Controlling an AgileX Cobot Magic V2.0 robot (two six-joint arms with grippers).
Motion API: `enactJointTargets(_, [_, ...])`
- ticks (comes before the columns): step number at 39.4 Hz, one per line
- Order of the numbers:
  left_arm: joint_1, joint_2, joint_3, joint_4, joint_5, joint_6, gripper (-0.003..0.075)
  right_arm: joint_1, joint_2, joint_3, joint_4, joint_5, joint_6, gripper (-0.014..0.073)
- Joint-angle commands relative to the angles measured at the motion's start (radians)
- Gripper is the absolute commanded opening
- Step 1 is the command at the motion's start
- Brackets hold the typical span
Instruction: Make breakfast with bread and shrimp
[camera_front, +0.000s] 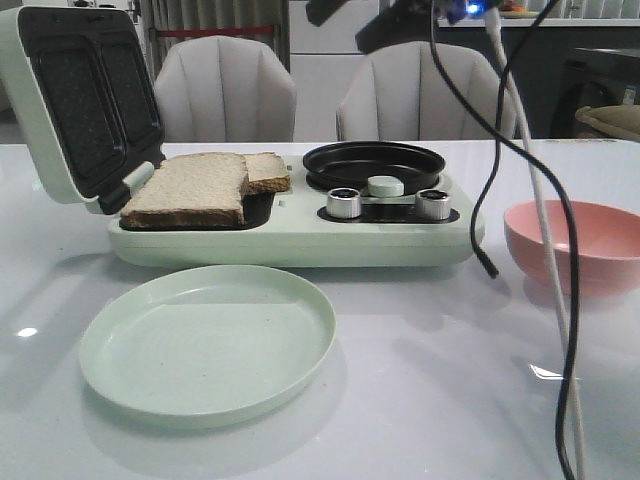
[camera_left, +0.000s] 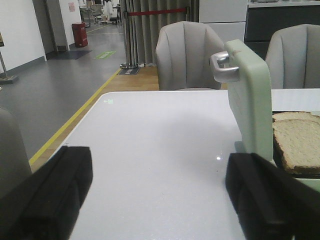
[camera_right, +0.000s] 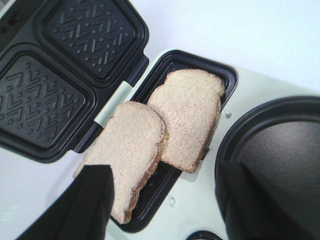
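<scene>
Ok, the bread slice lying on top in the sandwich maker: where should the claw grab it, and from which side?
Grip the top bread slice at its crust edge overhanging the front lip of the sandwich maker. Come from the side away from the open lid.

Two grey chairs (camera_front: 225, 88) stand behind the white table (camera_front: 420, 400). Beyond them are a grey floor (camera_left: 55, 85), long curtains (camera_left: 150, 30) and a red bin (camera_left: 79, 34).
</scene>
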Motion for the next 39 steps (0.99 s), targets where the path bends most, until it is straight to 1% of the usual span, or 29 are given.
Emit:
enactJointTargets(1, [-0.006, 0.005, -0.022, 0.034, -0.051, -0.003, 0.0606, 0.027, -0.136, -0.03, -0.111, -0.032, 0.049, 0.0538])
enactJointTargets(3, [-0.006, 0.005, -0.022, 0.034, -0.051, -0.003, 0.0606, 0.048, -0.173, -0.029, -0.174, -0.029, 0.078, 0.0538])
enactJointTargets(5, [-0.006, 0.005, -0.022, 0.034, -0.051, -0.003, 0.0606, 0.066, -0.205, -0.021, -0.207, -0.029, 0.097, 0.0538])
enactJointTargets(12, [-0.006, 0.005, -0.022, 0.034, -0.051, -0.003, 0.0606, 0.1, -0.328, 0.075, -0.218, -0.07, 0.099, 0.0538])
enactJointTargets(17, [-0.006, 0.005, -0.022, 0.034, -0.051, -0.003, 0.0606, 0.1, -0.428, 0.218, -0.22, -0.167, 0.098, 0.0538])
enactJointTargets(24, [-0.006, 0.005, -0.022, 0.034, -0.051, -0.003, 0.0606, 0.1, -0.564, 0.468, -0.22, -0.302, 0.095, 0.0538])
enactJointTargets(30, [-0.006, 0.005, -0.022, 0.034, -0.051, -0.003, 0.0606, 0.1, -0.685, 0.643, -0.219, -0.35, 0.038, 0.0538])
enactJointTargets(39, [-0.006, 0.005, -0.022, 0.034, -0.051, -0.003, 0.0606, 0.1, -0.894, 0.89, -0.219, -0.449, 0.036, 0.0538])
